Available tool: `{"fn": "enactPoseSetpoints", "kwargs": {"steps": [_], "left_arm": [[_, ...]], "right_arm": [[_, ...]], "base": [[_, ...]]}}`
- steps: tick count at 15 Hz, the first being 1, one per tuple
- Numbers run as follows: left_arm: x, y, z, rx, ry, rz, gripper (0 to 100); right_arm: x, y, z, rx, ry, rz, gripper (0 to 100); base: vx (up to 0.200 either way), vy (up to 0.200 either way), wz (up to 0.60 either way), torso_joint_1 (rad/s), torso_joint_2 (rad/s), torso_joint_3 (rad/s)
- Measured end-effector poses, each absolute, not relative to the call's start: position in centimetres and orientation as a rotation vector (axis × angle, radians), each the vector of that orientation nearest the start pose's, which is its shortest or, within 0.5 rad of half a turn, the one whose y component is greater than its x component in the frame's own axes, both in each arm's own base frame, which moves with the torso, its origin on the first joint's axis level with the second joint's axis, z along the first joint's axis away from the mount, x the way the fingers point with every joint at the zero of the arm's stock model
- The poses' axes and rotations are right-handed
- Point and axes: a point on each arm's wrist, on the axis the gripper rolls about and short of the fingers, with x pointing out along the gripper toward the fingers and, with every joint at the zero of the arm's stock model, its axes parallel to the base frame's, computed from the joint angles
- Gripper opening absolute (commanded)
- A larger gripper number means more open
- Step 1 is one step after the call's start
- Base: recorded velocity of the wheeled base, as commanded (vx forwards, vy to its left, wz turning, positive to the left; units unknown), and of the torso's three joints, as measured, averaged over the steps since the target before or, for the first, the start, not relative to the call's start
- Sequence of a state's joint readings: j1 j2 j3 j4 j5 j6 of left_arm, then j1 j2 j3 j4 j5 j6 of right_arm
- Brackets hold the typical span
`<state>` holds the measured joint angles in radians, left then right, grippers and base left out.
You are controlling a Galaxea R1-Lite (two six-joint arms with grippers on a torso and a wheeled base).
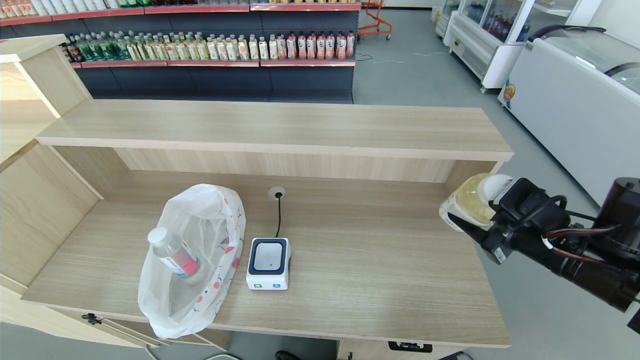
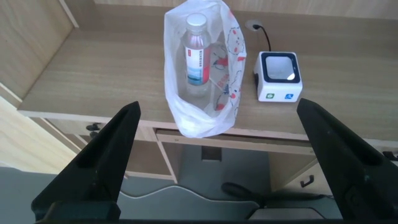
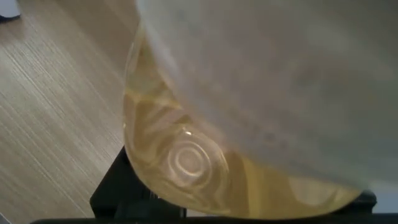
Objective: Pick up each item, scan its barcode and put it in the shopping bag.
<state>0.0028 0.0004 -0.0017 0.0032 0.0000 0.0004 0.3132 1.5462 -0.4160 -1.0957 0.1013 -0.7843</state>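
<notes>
Step in hand: scan. Right pincer (image 1: 462,212) is clamped on a bottle (image 1: 472,197) of yellowish drink with a white cap, held in the air well right of the scanner (image 1: 268,262), out past the counter (image 1: 375,260) end. In the right wrist view the bottle (image 3: 186,162) sits right against the lens, so we can't read where the label or barcode faces.

Left pincer (image 2: 217,111) is spread wide and holds nothing. We judge it hangs on the near side of the scanner, off the counter's front edge.

The bag (image 1: 192,260) lies just left of the scanner, mouth open. A clear water bottle (image 1: 172,255) with a pink label already lies inside, so we reckon one item is done.

Next move, as we judge it:
- carry the bottle left to above the scanner's glass window
- turn it so the barcode faces the glass; orientation is the unknown here
- then on left into the bag mouth, which is slack and may need a careful drop

Risk: the bag is soft and may fold shut.

Surface: light wood-grain counter. A black cable (image 1: 278,212) runs from the scanner back to a grommet, and a raised ledge (image 1: 275,125) stands beyond that.

Room: a shop, with drink shelves (image 1: 210,47) far behind the scanner and chest freezers (image 1: 575,100) far to its right, on a grey floor.
</notes>
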Motion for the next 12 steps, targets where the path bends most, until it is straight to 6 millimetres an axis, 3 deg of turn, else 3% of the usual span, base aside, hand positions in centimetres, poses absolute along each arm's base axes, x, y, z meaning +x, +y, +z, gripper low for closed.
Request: {"fn": "enactPoseSetpoints", "kwargs": {"steps": [6, 12], "left_arm": [[-2.3, 0.0, 7.6, 0.002, 0.002, 0.003, 100], [-2.3, 0.0, 7.6, 0.001, 0.002, 0.002, 100]], "right_arm": [[21.5, 7.3, 16.2, -0.820, -0.108, 0.422, 0], [21.5, 7.3, 16.3, -0.822, -0.115, 0.423, 0]], "base": [[0.000, 0.000, 0.00, 0.000, 0.00, 0.000], [0.000, 0.200, 0.00, 0.002, 0.00, 0.003]]}}
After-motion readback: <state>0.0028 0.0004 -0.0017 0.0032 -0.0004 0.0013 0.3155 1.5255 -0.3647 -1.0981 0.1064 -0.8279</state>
